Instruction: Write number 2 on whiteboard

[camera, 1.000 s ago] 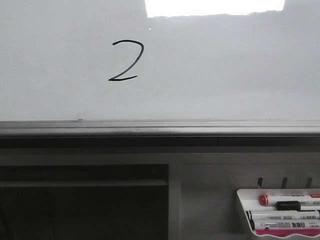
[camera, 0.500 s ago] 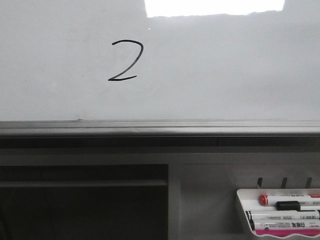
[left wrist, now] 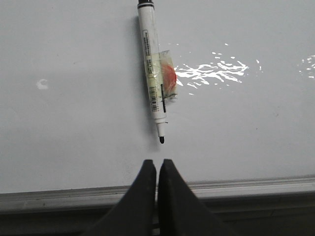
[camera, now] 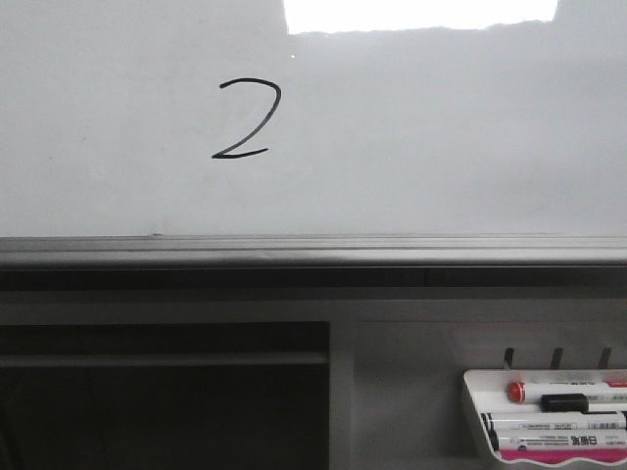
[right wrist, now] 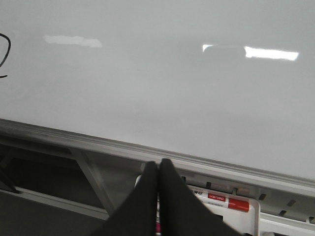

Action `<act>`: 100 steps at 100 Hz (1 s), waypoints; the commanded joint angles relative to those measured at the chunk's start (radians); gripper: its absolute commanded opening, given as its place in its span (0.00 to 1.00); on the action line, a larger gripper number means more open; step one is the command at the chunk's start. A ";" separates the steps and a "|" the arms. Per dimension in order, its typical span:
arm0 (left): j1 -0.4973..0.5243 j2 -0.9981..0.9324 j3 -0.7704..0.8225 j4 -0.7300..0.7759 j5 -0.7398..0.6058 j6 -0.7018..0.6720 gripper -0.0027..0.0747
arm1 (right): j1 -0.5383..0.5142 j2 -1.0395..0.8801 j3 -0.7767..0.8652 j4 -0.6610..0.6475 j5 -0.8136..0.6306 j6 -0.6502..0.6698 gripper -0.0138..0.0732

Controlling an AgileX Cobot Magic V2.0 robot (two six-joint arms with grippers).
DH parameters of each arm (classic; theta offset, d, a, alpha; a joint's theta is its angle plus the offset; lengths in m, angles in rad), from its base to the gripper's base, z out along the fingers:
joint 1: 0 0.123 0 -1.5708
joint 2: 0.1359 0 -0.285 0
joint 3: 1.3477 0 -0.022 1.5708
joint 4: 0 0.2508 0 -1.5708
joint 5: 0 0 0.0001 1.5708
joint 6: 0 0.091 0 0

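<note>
The number 2 (camera: 245, 119) is drawn in thin black line on the upper left of the whiteboard (camera: 441, 127). Part of its stroke shows at the edge of the right wrist view (right wrist: 4, 54). My left gripper (left wrist: 157, 163) is shut and empty, just off the board's rail. A white black-tipped marker (left wrist: 152, 69) is stuck to the board (left wrist: 74, 123) with tape and a red magnet (left wrist: 169, 76), its tip toward my fingers and a short gap away. My right gripper (right wrist: 160, 164) is shut and empty. It sits over the marker tray below the board (right wrist: 172, 88). Neither gripper shows in the front view.
A grey metal rail (camera: 313, 253) runs under the board. A white marker tray (camera: 475, 411) hangs at the lower right with several markers and a pink-edged eraser. A red-capped marker (right wrist: 221, 200) lies in it. A dark opening (camera: 157, 392) lies at the lower left.
</note>
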 commanded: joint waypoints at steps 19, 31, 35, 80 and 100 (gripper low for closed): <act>-0.031 -0.176 0.071 0.045 -0.214 -0.004 0.01 | -0.007 0.004 -0.025 -0.005 -0.070 -0.004 0.07; -0.031 -0.279 0.196 0.045 -0.323 -0.004 0.01 | -0.007 0.004 -0.025 -0.005 -0.070 -0.004 0.07; -0.031 -0.306 0.232 0.045 -0.348 -0.004 0.01 | -0.007 0.004 -0.025 -0.005 -0.070 -0.004 0.07; -0.031 -0.491 0.451 0.105 -0.510 -0.013 0.01 | -0.007 0.004 -0.025 -0.005 -0.067 -0.004 0.07; -0.031 -0.492 0.451 0.105 -0.512 -0.013 0.01 | -0.007 0.006 -0.025 -0.005 -0.067 -0.004 0.07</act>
